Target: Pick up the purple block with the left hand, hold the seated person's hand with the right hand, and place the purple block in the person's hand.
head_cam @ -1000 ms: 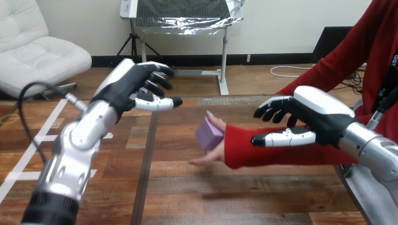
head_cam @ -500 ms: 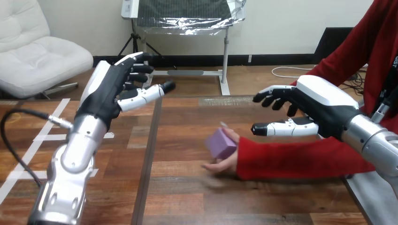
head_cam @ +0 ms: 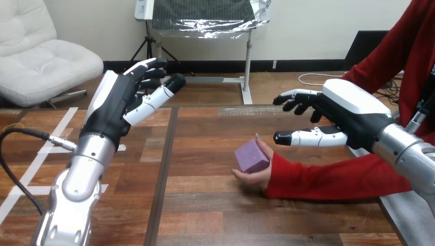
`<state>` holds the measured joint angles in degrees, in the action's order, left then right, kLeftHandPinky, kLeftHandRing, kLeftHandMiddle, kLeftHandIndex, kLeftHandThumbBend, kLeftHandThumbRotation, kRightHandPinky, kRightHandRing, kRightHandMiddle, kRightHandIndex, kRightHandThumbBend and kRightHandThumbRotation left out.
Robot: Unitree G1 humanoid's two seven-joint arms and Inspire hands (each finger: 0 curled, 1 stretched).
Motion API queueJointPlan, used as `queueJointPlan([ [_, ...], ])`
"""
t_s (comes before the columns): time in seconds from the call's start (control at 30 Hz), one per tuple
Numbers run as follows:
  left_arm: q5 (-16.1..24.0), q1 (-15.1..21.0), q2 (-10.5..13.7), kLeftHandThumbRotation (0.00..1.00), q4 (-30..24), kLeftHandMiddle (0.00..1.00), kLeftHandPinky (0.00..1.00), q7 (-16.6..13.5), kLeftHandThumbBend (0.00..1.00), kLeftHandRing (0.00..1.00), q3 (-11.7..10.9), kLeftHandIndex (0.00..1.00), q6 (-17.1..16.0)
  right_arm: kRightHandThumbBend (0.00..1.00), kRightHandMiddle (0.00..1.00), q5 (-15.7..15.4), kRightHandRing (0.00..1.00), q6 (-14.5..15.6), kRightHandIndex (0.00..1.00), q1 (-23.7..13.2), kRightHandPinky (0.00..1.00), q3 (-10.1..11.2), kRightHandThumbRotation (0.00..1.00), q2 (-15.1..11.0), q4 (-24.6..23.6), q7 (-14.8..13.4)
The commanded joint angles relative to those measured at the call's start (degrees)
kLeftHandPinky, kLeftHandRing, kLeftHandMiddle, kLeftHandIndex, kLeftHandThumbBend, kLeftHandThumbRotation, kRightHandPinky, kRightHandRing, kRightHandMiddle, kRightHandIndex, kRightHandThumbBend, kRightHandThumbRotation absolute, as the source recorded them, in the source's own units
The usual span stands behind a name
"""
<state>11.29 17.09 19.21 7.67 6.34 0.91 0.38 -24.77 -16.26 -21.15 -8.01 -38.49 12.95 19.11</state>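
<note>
LEFT HAND CLEAR, BLOCK DELIVERED: Your left hand (head_cam: 117,100) hangs raised, its fingers (head_cam: 149,69) loosely spread and holding nothing. The purple block (head_cam: 251,155) lies well to the right of those fingertips and lower, cupped in the person's hand (head_cam: 258,175) low over the wooden table (head_cam: 205,210). Your right hand (head_cam: 349,115) hovers slack as well, with its fingers (head_cam: 292,97) apart and its thumb (head_cam: 308,137) held straight. The block sits just below and to the left of that thumb's tip, without touching it. The red sleeve (head_cam: 333,177) passes beneath the thumb with a gap between them.

Over the last second the person's hand has drawn back with the block, toward your right hand's side. Your left hand has pulled up and away from it, and its thumb now points upward. Your right hand has barely shifted.

Bare planks lie open between your left fingertips and the block. The table's far edge runs behind both sets of fingertips, and its right edge lies under your right forearm.
</note>
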Motion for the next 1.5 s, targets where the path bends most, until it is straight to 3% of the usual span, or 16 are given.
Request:
queueJointPlan([
  [0.0,-0.7,0.1,-0.3,0.96,-5.1,0.81,0.67,-0.1,0.85,0.78,-0.8,0.82,-0.2,1.00,0.82,1.2,0.77,-0.6,0.85,-1.0,0.63,3.1,1.00,-1.3,-3.6,-1.2],
  [0.37,-3.3,-3.5,-1.3,0.93,-9.1,0.80,0.64,0.0,0.78,0.77,-1.7,0.80,-0.9,1.00,0.85,3.1,0.80,0.3,0.87,1.2,0.63,5.3,1.00,-0.9,-8.3,-0.8],
  [0.67,-5.2,-7.4,-2.0,0.89,-13.9,0.79,0.67,-0.1,0.65,0.78,-2.2,0.78,-1.1,1.00,0.84,6.1,0.79,-0.9,0.87,5.6,0.61,8.3,1.00,1.2,-13.2,-3.2],
  [0.97,-7.1,-10.9,-2.9,0.86,-16.5,0.76,0.64,0.4,0.51,0.76,-3.1,0.76,-4.9,1.00,0.86,12.3,0.81,-3.0,0.87,11.0,0.65,10.3,1.00,5.7,-16.8,-6.7],
  [1.1,-8.3,-12.7,-3.3,0.85,-17.3,0.75,0.62,0.2,0.46,0.74,-3.4,0.75,-7.2,1.00,0.87,18.2,0.83,-6.0,0.88,13.2,0.69,10.6,1.00,10.0,-16.5,-7.8],
  [1.2,-9.1,-14.0,-4.0,0.84,-18.0,0.74,0.61,-0.1,0.47,0.73,-3.7,0.73,-8.2,1.00,0.87,21.8,0.85,-7.9,0.87,14.6,0.75,10.3,1.00,12.4,-16.2,-8.0],
  [1.47,-10.5,-17.0,-5.6,0.77,-20.3,0.72,0.62,-1.1,0.51,0.72,-4.1,0.69,-8.5,1.00,0.88,25.6,0.87,-11.5,0.87,16.7,0.81,8.8,1.00,17.4,-15.7,-7.9],
])
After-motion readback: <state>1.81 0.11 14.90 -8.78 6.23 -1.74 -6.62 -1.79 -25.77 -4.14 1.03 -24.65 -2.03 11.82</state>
